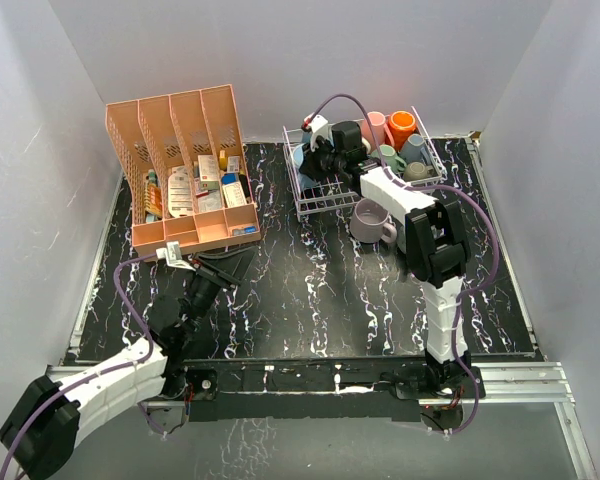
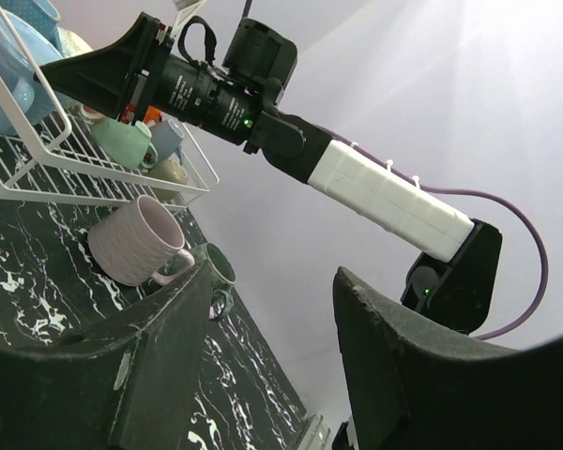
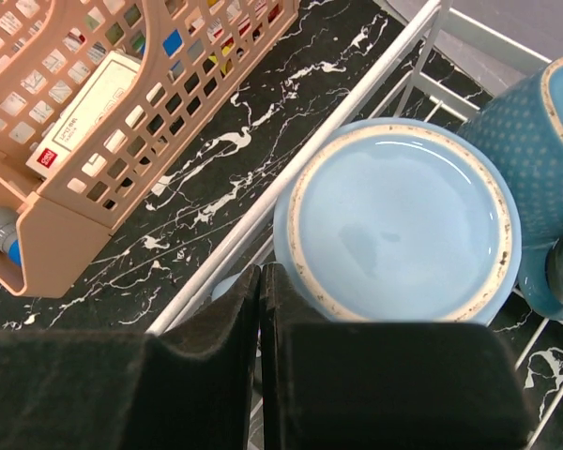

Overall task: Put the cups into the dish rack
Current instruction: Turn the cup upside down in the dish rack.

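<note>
Blue cup in rack, just ahead of R gripper, jaws together. L gripper jaws apart, empty; lilac cup ahead.

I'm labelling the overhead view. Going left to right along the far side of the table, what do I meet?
salmon-pink organizer → light blue cup → pink cup → orange cup. All three cups sit in the dish rack.
</note>
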Robot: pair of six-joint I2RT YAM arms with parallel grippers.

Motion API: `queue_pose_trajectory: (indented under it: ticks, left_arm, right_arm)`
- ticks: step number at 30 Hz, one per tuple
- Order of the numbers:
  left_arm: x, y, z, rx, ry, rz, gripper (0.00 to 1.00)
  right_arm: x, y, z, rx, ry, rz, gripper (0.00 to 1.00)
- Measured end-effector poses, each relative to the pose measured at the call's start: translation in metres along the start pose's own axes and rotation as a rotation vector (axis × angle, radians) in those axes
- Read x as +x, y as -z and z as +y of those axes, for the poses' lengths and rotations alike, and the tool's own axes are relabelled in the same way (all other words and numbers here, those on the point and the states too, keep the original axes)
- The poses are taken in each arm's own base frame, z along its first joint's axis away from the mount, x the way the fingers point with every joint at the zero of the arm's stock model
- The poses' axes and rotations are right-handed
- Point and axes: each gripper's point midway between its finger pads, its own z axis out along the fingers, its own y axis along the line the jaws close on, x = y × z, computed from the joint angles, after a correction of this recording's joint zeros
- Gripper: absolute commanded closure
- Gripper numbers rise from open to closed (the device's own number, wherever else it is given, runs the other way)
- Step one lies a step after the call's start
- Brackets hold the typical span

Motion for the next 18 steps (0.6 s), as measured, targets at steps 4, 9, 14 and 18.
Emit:
queue_pose_trajectory:
  ticks: [4,9,14,18]
  left_arm:
    - [-0.003,0.002,-0.004,0.012,-0.001,-0.008,0.47]
    - [-0.005,0.003,-0.007,0.015,-0.003,-0.010,0.45]
    - [-0.002,0.003,-0.005,0.010,-0.003,0.000,0.35]
    - [0.004,0.003,-0.001,0.001,-0.004,0.027,0.26]
  right_arm:
    - [-0.002,0.000,0.001,-0.010,0.008,-0.006,0.92]
    - [-0.004,0.022,0.010,-0.032,0.016,-0.001,0.92]
    - [-0.042,0.076,0.031,-0.073,0.060,-0.080,0.89]
    - [-0.076,0.131,0.050,-0.105,0.116,-0.171,0.85]
